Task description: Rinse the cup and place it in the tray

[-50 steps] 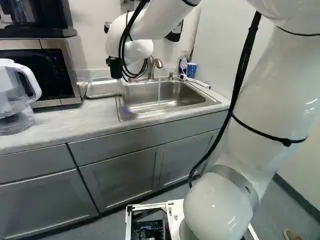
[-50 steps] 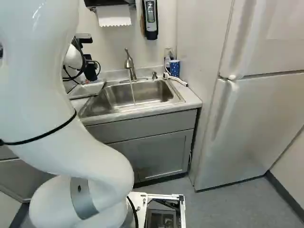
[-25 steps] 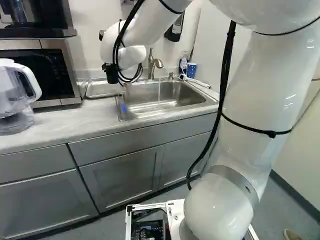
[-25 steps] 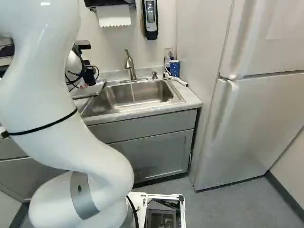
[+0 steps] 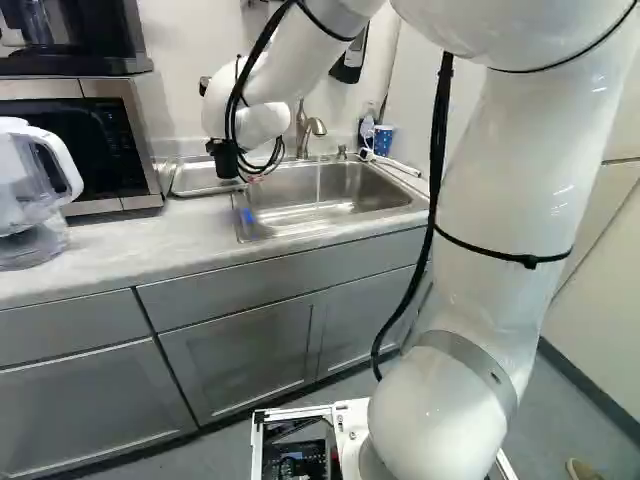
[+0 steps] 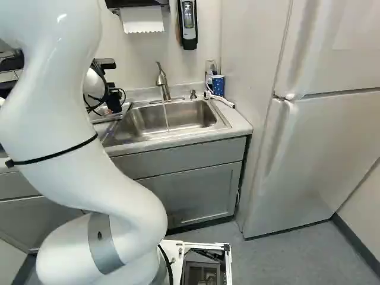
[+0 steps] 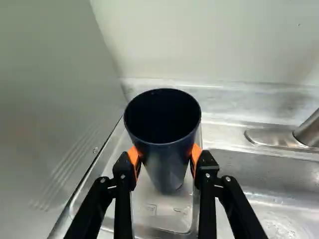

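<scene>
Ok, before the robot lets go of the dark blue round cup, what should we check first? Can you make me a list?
1. Black pincer with orange pads holds the dark blue round cup from both sides: ok.
2. Cup's mouth faces up: ok.
3. Shiny grey rectangular tray lies below the cup: ok.
4. Cup's bottom rests on the tray: cannot tell.
5. Inside of the cup is rinsed: cannot tell, too dark in there.
6. Curved silver metal tap is off: not ok, a thin stream of water runs.
</scene>
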